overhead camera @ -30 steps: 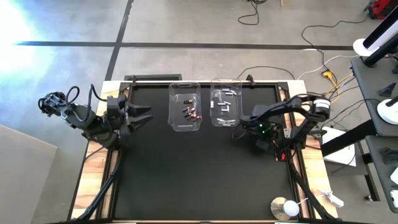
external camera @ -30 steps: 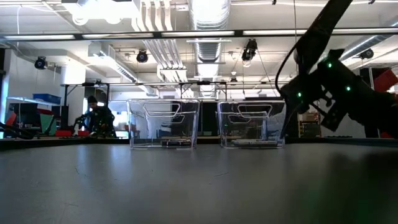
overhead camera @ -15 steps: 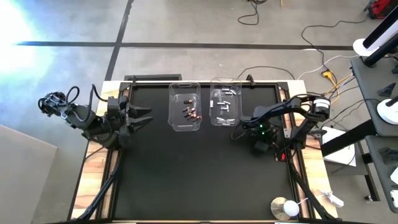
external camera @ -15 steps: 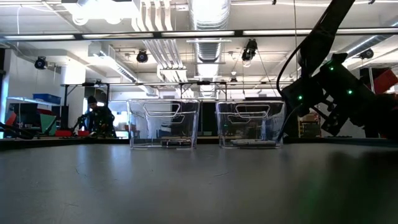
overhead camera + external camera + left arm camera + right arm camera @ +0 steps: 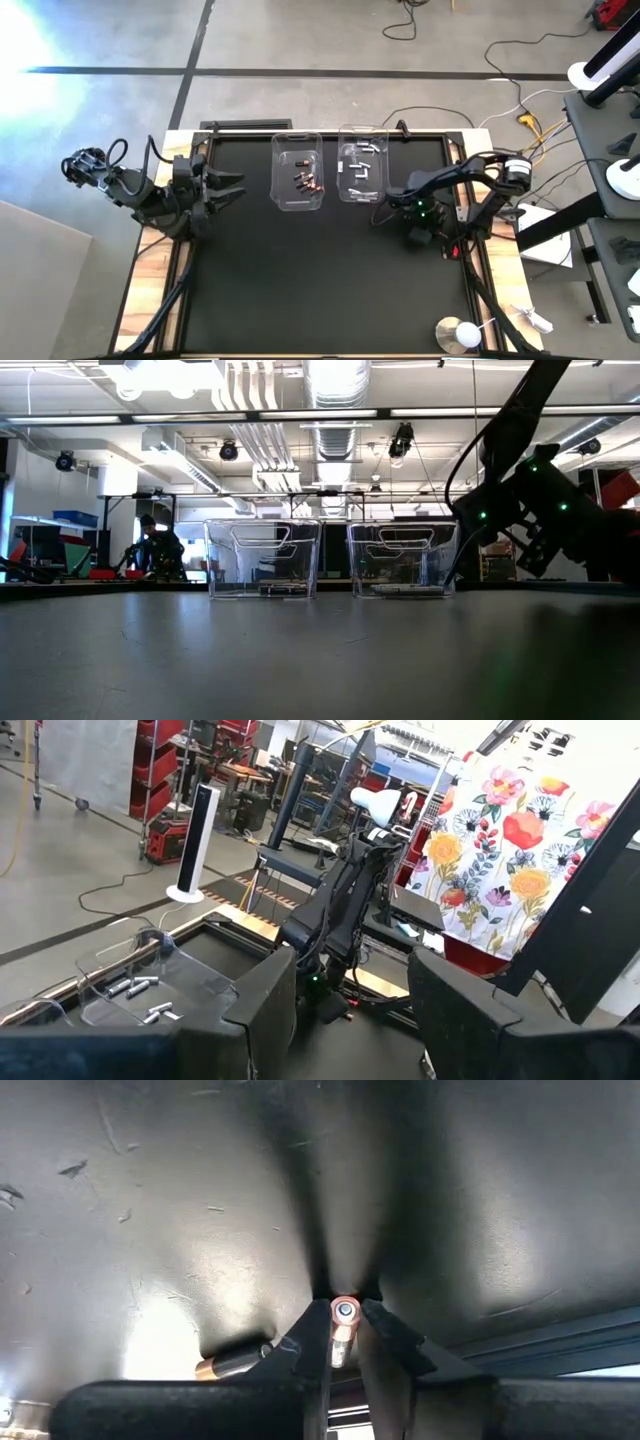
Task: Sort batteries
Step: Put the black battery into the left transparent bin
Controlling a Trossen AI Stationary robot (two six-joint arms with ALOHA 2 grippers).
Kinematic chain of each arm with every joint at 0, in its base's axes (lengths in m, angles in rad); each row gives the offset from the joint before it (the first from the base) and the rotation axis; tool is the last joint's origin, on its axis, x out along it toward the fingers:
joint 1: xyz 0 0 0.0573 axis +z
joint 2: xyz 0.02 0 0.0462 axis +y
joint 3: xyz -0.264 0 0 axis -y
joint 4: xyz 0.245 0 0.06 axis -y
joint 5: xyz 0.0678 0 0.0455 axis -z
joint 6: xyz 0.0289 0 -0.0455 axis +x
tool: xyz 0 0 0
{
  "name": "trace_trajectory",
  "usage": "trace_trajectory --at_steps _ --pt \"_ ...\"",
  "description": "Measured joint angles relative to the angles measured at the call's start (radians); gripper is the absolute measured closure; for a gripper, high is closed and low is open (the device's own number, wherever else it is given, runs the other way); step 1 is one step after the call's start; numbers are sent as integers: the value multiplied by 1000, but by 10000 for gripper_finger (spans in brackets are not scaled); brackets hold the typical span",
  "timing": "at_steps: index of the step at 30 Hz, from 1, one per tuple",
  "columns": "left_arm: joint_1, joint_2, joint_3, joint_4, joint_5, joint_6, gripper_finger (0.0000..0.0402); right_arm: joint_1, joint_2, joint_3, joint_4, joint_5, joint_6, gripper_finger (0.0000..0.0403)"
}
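Note:
My right gripper (image 5: 345, 1325) is down at the black mat near the table's right edge, in front of the right tub, and is shut on a small battery (image 5: 344, 1312) with a copper-coloured end. A second dark battery (image 5: 236, 1361) lies on the mat just beside the fingers. The left clear tub (image 5: 297, 170) holds dark, reddish batteries. The right tub (image 5: 362, 163) holds silver ones. At the table's left edge my left gripper (image 5: 232, 190) hovers open, holding nothing. My right gripper pinches the battery between its two fingertips (image 5: 312, 1330), and the battery's copper-ringed end (image 5: 345, 1311) shows in the gap. The fingers slant down onto the mat. The battery is at the mat's surface; whether it is lifted clear I cannot tell.
Both tubs stand side by side at the far middle of the mat (image 5: 320, 270), whose near half is bare. Cables and the right arm's base (image 5: 470, 220) crowd the right edge. A round white object (image 5: 462, 333) sits at the near right corner.
My right gripper has sunk a little toward the mat and tipped slightly, in front of the right tub.

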State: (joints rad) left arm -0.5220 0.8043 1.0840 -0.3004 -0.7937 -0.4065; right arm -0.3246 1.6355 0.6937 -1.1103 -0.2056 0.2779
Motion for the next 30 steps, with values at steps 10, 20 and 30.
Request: trace_trajectory --at_steps 10,20,30 --pt "0 -1 0 1 0 -3 229 66 -94 -3 10 34 38 370" --pt "0 -2 0 1 -7 4 229 172 -280 49 0 22 184 370" --pt "0 -2 0 17 -11 48 229 340 -336 318 60 30 348 370"
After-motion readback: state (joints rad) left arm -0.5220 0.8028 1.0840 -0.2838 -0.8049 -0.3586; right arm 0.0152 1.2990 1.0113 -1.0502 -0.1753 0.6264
